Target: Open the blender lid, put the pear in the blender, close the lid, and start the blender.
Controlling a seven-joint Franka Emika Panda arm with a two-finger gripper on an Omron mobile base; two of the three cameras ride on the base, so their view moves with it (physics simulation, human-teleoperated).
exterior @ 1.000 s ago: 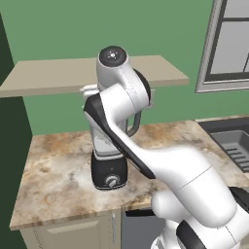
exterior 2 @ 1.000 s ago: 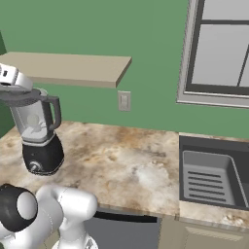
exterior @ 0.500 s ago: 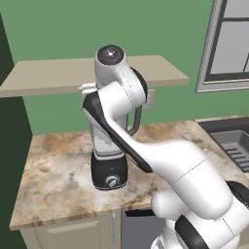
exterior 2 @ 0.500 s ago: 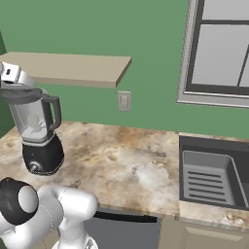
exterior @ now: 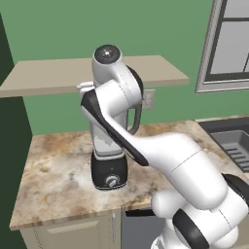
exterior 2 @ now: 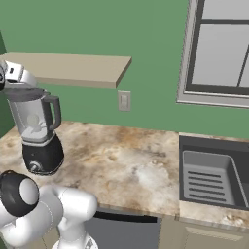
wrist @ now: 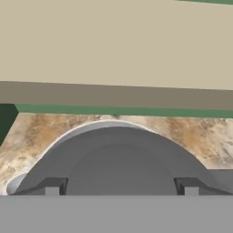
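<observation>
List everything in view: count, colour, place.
blender: one, clear jar on black base, left end of the counter
blender lid: one, dark grey, on the jar top
pear: one, pale yellow-green, seemingly inside the jar
counter: one, speckled beige stone, along the green wall
shelf: one, tan, on the wall above the blender
outlet: one, pale, on the wall under the shelf end
sink: one, dark grey, right end of the counter
window: one, grey frame, above the sink
gripper: one, dark tips, open, just above the lid
</observation>
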